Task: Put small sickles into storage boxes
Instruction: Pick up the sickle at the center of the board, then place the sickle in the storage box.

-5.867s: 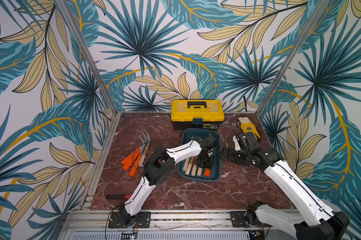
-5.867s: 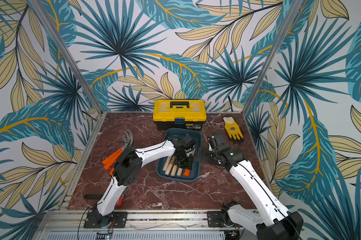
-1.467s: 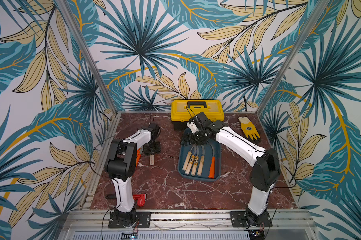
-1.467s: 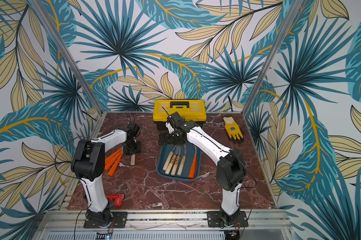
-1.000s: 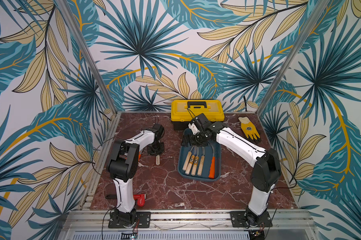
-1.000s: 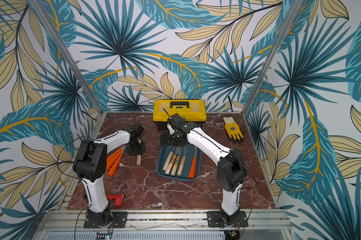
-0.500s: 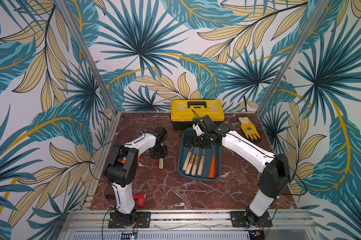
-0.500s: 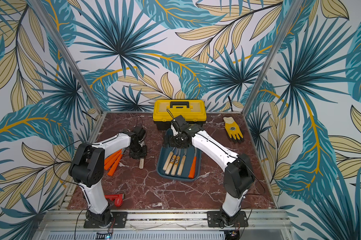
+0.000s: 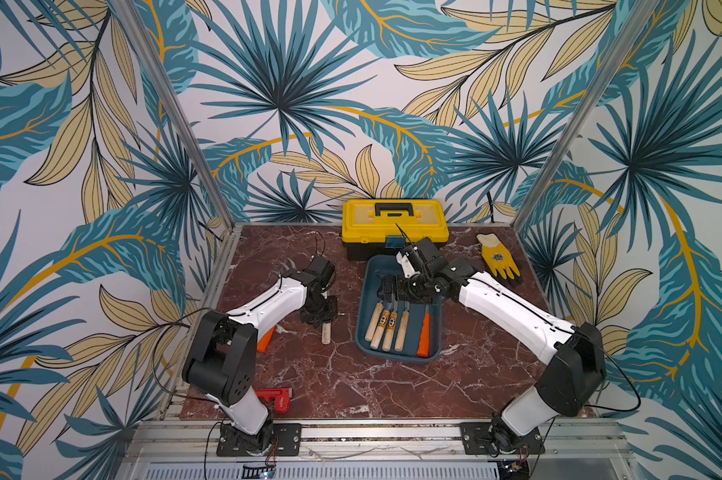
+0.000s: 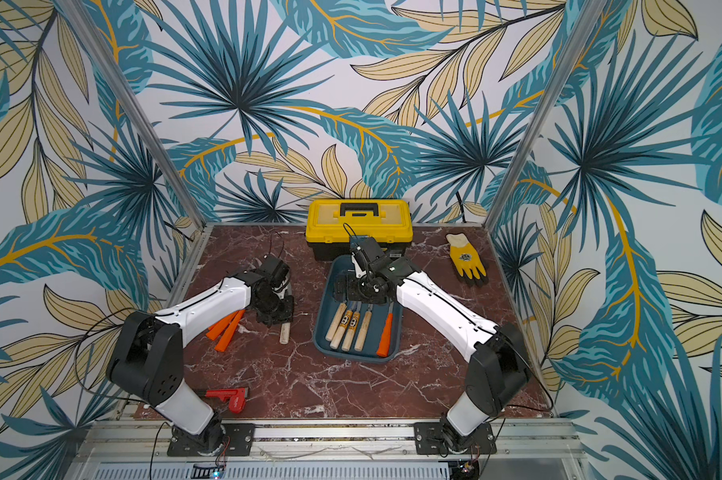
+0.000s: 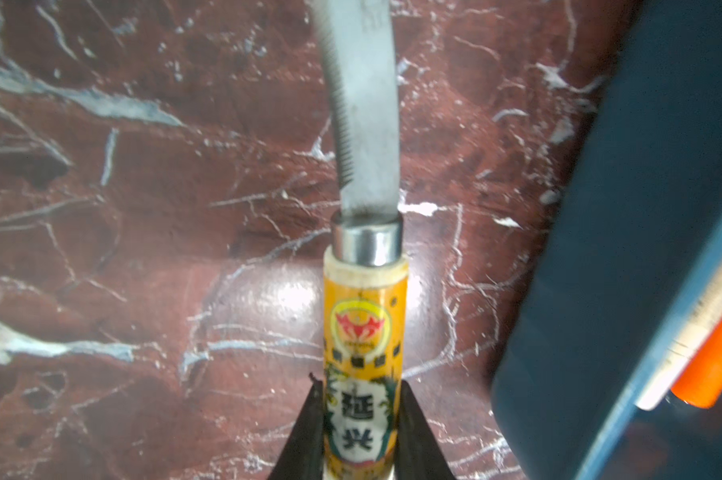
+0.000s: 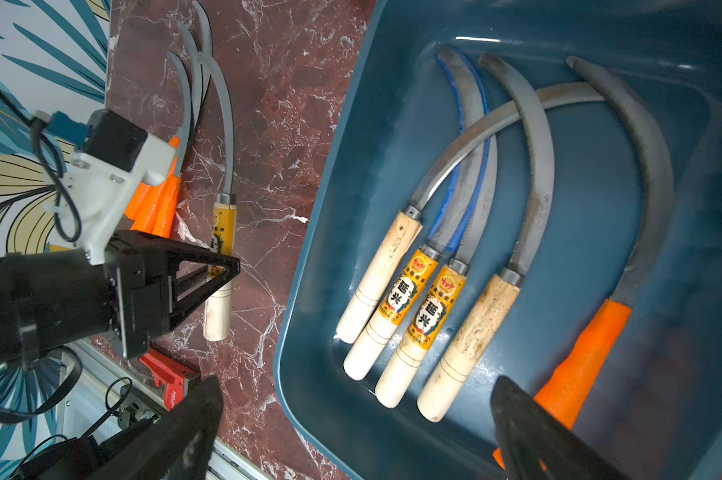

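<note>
The left claw (image 11: pixel 359 386) is closed on a small sickle (image 11: pixel 363 332), its two dark fingers pinching the labelled wooden handle from both sides, just below the metal collar where the grey toothed blade begins. In both top views this claw (image 9: pixel 318 309) sits over the tabletop (image 9: pixel 372 386) left of the storage box (image 9: pixel 396 356), with the pale butt of the handle (image 10: pixel 284 332) sticking out toward the near side. Whether the gripped sickle is clear of the red-brown marble or touching it cannot be told. Further left, partly under the left arm, lie the orange-handled sickles (image 10: pixel 224 328); the right wrist view shows their thin curved blades running alongside the gripped sickle's blade (image 12: pixel 226 124). The storage box is a shallow dark teal tray near the middle of the tabletop, just in front of the yellow-and-black toolbox (image 9: pixel 394 220). Five sickles lie in it, handles toward the near end: four wooden ones (image 12: pixel 392 320) side by side with their blades crossing, and one orange-handled one (image 12: pixel 587 357) on the right. The right claw (image 12: pixel 357 390) hangs over the far end of the tray with its fingers spread wide and nothing between them. A yellow glove (image 9: pixel 498 259) lies at the far right, and a red clamp-like tool (image 10: pixel 226 395) lies at the near left edge.
</note>
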